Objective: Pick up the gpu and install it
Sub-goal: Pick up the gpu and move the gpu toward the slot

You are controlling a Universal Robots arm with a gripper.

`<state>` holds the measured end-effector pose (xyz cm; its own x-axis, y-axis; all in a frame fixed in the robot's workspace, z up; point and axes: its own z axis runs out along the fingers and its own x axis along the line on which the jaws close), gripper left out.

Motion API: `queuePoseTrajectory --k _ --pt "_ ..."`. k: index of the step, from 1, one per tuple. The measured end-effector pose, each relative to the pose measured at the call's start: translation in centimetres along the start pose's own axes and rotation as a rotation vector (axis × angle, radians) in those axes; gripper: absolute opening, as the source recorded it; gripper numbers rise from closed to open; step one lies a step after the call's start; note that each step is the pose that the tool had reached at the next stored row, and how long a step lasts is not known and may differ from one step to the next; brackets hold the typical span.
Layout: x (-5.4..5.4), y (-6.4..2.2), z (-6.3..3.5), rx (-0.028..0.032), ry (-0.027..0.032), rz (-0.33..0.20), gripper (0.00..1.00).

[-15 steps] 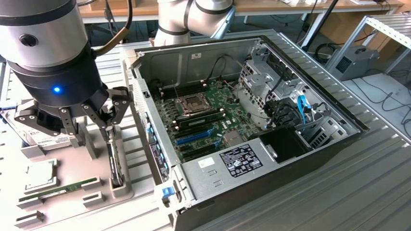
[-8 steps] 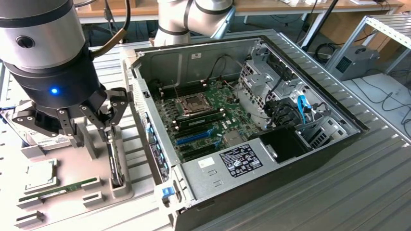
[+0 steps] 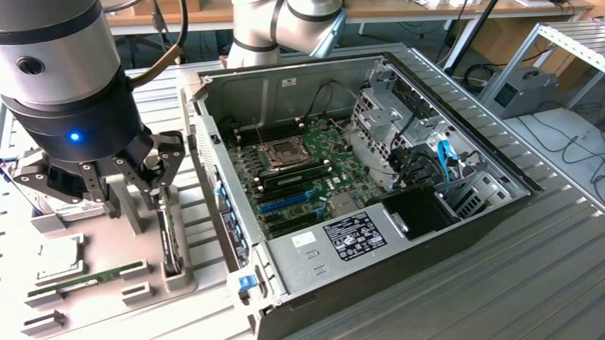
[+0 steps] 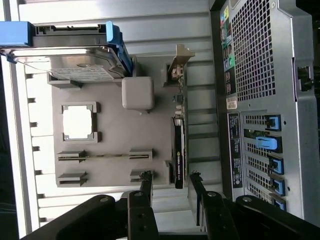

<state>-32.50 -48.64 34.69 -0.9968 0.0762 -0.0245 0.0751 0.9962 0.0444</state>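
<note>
The gpu (image 3: 171,244) stands on edge in a slot of the grey parts tray (image 3: 95,241). It sits along the tray's side towards the exterior view's right, just beside the open computer case (image 3: 492,205) on the ribbed metal table (image 3: 539,283). The arm (image 3: 66,92) hovers over the tray with its jaws partly open. One of its fingers (image 4: 146,184) stands on each side of the card's end, neither visibly touching it, and nothing is held. A RAM stick (image 3: 90,278), a CPU (image 3: 59,256) and a hard drive (image 4: 75,62) lie in the same tray.
</note>
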Motion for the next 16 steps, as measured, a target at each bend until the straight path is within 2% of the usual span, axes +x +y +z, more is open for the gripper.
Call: queuePoseTrajectory --k 16 --pt "0.65 -0.07 0.43 0.0000 0.0000 0.000 0.42"
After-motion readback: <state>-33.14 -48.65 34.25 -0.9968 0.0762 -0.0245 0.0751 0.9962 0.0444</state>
